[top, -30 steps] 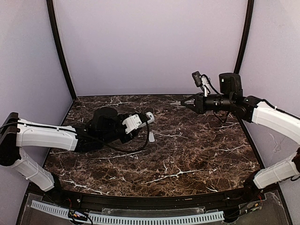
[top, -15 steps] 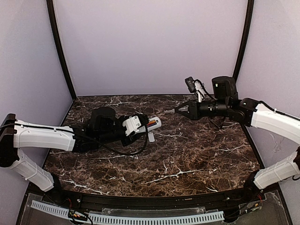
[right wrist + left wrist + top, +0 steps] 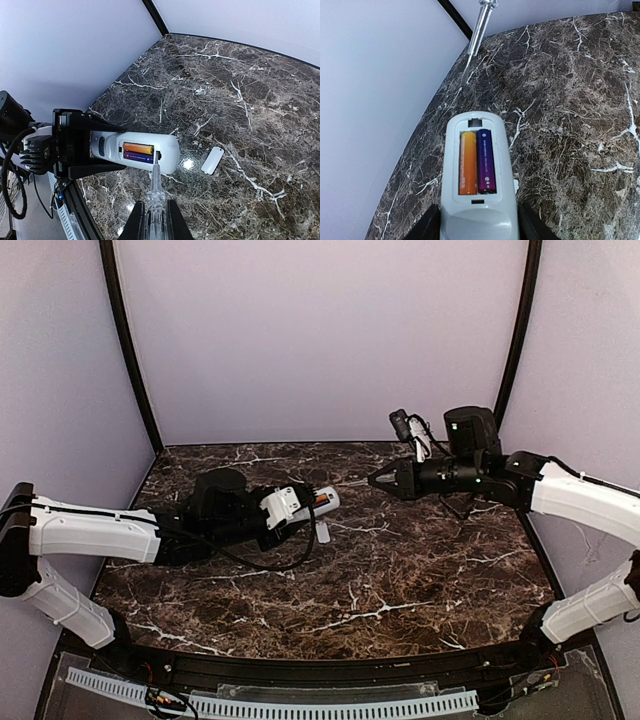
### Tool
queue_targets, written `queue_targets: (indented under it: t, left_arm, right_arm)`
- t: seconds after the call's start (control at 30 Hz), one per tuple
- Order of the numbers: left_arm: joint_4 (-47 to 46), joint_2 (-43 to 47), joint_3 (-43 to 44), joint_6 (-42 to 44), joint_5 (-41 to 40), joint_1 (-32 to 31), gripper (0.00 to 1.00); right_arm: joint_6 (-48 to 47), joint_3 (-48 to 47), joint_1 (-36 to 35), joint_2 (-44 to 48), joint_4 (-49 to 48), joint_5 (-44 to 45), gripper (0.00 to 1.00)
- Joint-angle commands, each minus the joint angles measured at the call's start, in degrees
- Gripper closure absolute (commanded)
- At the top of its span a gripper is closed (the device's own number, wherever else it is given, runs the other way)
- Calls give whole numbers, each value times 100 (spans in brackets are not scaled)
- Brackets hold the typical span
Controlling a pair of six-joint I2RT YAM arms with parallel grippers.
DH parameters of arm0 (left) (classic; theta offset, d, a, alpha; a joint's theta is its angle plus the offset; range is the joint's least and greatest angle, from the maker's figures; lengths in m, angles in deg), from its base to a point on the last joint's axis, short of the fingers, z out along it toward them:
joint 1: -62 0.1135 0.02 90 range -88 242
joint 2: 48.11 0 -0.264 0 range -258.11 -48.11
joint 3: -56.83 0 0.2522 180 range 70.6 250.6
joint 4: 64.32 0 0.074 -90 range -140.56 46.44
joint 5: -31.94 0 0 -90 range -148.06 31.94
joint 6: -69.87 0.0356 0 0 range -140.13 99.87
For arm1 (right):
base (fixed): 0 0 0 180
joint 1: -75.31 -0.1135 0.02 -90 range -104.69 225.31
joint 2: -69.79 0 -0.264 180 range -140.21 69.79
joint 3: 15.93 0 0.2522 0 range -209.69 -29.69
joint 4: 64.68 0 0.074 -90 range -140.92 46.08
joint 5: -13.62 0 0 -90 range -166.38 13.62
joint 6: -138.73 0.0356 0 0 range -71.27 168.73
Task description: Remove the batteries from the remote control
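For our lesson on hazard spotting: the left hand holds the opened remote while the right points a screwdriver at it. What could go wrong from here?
The screwdriver tip could slip off the orange battery or purple battery and gouge the remote control. The left hand grips only one end, so prying might twist it loose. A freed battery might roll across the table.

Left arm (image 3: 95,530) is extended low and near-horizontal toward mid-table. The left gripper (image 3: 303,507) is clamped on the remote control (image 3: 477,165), with fingers (image 3: 426,226) on either side of its near end. Right arm (image 3: 585,492) comes in from the right with the forearm roughly level and higher than the left; the right gripper (image 3: 388,480) is closed around a thin tool (image 3: 155,182) and aimed at the left gripper, near it but not touching.
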Motion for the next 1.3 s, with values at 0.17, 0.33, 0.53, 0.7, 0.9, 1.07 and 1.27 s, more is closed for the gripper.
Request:
queue_targets:
  t: [0.17,0.33,0.53,0.7,0.9,1.07,1.27]
  left_arm:
    - [-58,19,35,56,-95,-64,100]
    - [-90,5,5,125,-103,-90,100]
    - [-147,-63,-4,107,-194,-121,100]
    - [-150,-109,1,140,-273,-167,100]
    - [-194,-126,8,135,-326,-203,100]
    - [-208,-146,16,139,-331,-218,100]
    - [-213,-173,25,137,-341,-234,100]
  right_arm:
    - [234,-140,-188,-323,-144,54,100]
    - [267,-149,-216,-353,-204,46,100]
    - [272,-142,-218,-367,-235,36,100]
    - [280,-174,-226,-463,-318,-40,100]
    - [269,-205,-226,-563,-330,-58,100]
    - [267,-147,-223,-550,-343,-22,100]
    - [295,-92,-225,-587,-416,-49,100]
